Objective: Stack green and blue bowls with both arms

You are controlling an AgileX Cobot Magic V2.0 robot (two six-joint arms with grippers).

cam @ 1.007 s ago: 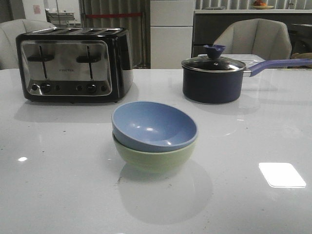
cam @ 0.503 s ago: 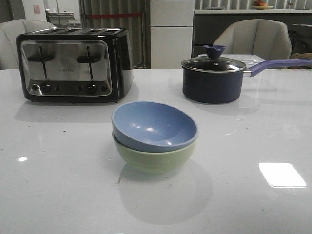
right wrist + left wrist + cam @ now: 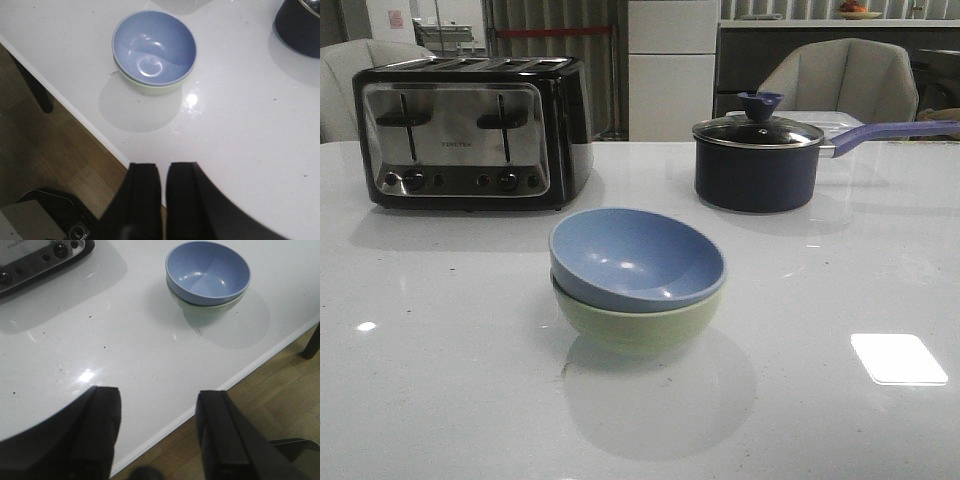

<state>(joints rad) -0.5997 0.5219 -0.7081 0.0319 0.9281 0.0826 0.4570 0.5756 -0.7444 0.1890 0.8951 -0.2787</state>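
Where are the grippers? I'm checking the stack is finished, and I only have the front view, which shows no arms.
Observer: Both are pulled back near the table edge, away from the blue bowl.
Operator: Are they holding anything?
Observer: No. The left gripper is open and empty.
Operator: And the right?
Observer: The right gripper has its fingers nearly together, nothing between them.
Operator: Is the blue bowl seated evenly?
Observer: From above, the green bowl shows only as a thin crescent under one side.

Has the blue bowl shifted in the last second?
No. The dusty blue matte bowl sits nested in the pale green bowl, same spot relative to the black-and-chrome toaster.
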